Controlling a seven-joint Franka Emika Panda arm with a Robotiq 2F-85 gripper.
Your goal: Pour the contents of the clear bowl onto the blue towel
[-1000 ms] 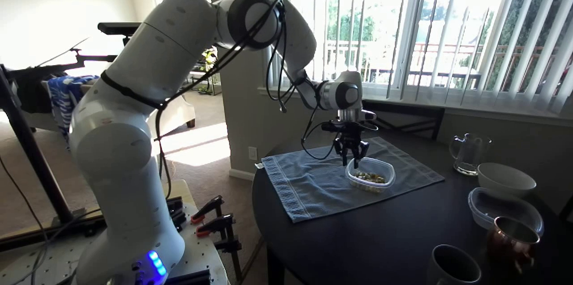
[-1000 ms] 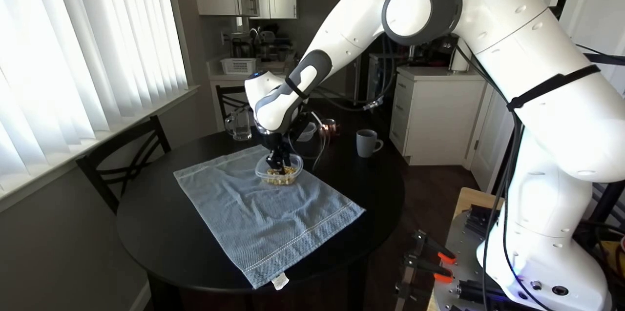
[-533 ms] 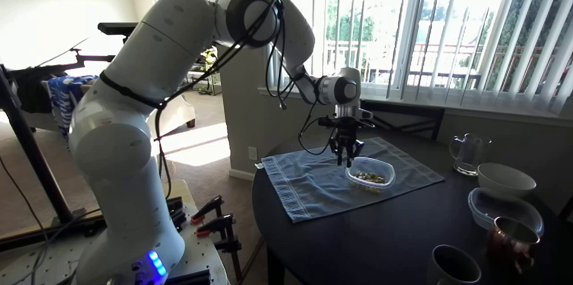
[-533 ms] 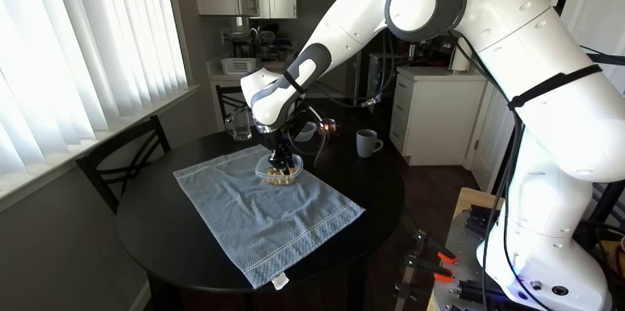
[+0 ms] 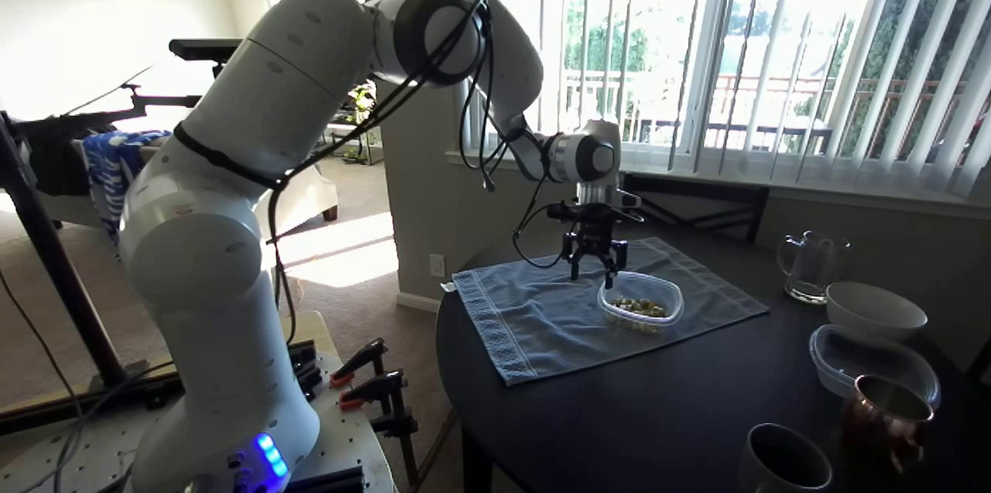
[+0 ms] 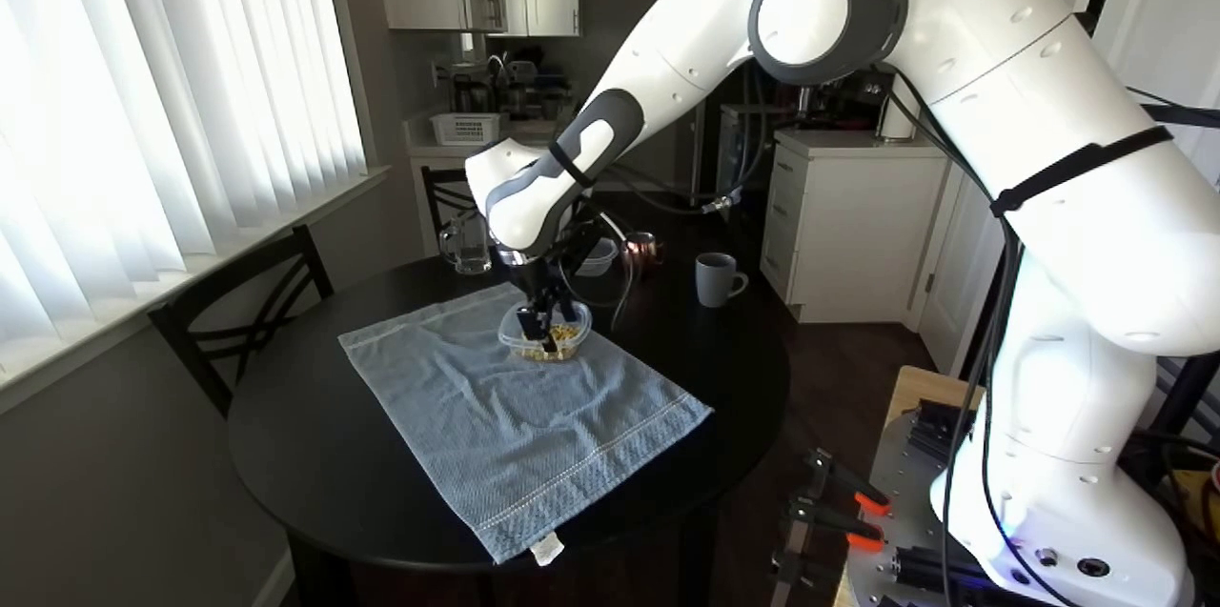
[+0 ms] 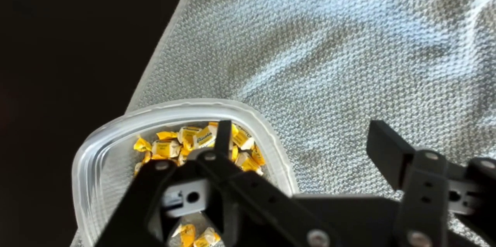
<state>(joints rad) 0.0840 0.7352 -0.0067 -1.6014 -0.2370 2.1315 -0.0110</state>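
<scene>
Clear bowl [image 5: 658, 289]: 1, upright on the blue towel [image 5: 542, 323]. In an exterior view it sits in the towel's right half, close to the near edge.
Candies [image 7: 205, 136]: in the clear bowl, each in a yellow-and-white wrapper. At least seven show in the wrist view; part of the heap is covered, exact count can't tell.
Brand: "Ricola", readable on one wrapper. Smaller print too tiny to read.
Gripper [image 7: 302, 137]: 1, two fingers well apart. In the wrist view one overlaps the bowl's inside, the other the towel beyond the rim. Can't tell if either touches the bowl.
Blue towel: 1, spread flat with wrinkles on 1 dark round table [image 6: 315, 455].
Towel tag [image 6: 547, 548]: 1, white, at the towel's near edge in an exterior view. Writing too small to read.
Glass mug [image 5: 814, 265]: 1, in an exterior view right of the towel, far side.
White bowl [image 5: 875, 303]: 1, right of the glass mug, a bit nearer.
Clear tub [image 5: 863, 357]: 1, near side of the white bowl.
Copper mug [image 5: 886, 431]: 1, near side of the tub; contact can't tell.
Grey mug [image 5: 786, 462]: 1, left of the copper mug, nearer.
Chairs [image 6: 233, 281]: 2 in an exterior view, one left by the blinds [image 6: 172, 92], one far.
</scene>
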